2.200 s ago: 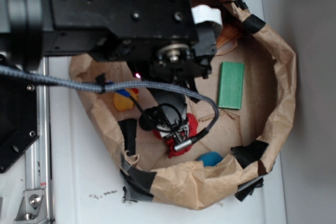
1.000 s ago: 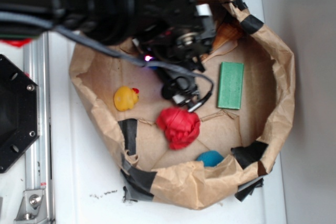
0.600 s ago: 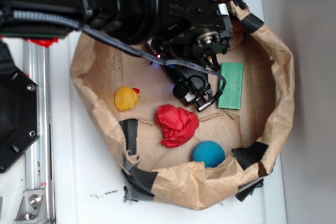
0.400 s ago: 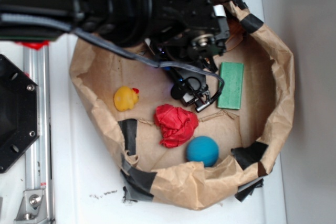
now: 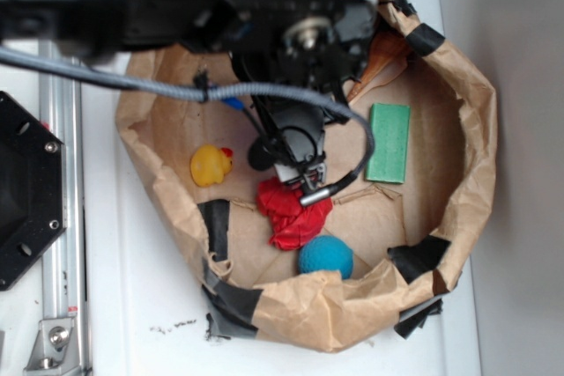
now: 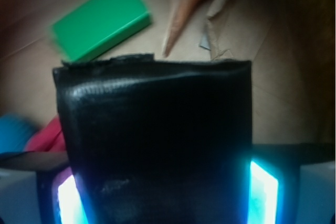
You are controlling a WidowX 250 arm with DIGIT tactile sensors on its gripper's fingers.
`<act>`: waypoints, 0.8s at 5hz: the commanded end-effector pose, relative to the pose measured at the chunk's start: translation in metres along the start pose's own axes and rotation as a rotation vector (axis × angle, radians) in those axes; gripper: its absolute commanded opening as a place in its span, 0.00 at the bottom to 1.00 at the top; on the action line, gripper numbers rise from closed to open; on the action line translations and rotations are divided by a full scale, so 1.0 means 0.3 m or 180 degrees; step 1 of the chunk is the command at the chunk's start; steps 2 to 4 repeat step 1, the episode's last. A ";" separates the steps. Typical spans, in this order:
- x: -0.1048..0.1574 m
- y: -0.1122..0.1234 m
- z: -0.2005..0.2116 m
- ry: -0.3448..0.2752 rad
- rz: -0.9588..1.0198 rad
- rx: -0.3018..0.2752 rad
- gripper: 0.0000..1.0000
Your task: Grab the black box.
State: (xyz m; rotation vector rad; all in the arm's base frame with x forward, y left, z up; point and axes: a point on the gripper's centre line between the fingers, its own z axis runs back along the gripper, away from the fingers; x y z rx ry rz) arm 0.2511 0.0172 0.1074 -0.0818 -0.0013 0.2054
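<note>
In the wrist view the black box [image 6: 152,140] fills the middle of the frame. It sits between my gripper's [image 6: 163,198] two lit fingers [image 6: 262,192], which press on its left and right sides. In the exterior view my gripper [image 5: 291,165] hangs inside the paper bag, just above the red crumpled cloth [image 5: 295,213]. There the box cannot be told apart from the gripper's dark parts. The green block [image 5: 389,142] lies apart to the right and also shows at the top left of the wrist view [image 6: 100,19].
A brown paper bag with black tape [image 5: 480,129] walls in everything. Inside it are a yellow duck [image 5: 211,165], a blue ball [image 5: 325,256] by the front wall and an orange carrot-like piece [image 5: 383,50], which also shows in the wrist view [image 6: 184,9]. The arm covers the bag's back left.
The gripper has moved from beside the green block leftward and forward, to over the red cloth. The blue ball has rolled left along the front wall.
</note>
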 end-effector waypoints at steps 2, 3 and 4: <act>0.021 0.012 0.144 -0.0063 -0.0184 0.0180 0.00; 0.021 0.012 0.144 -0.0063 -0.0184 0.0180 0.00; 0.021 0.012 0.144 -0.0063 -0.0184 0.0180 0.00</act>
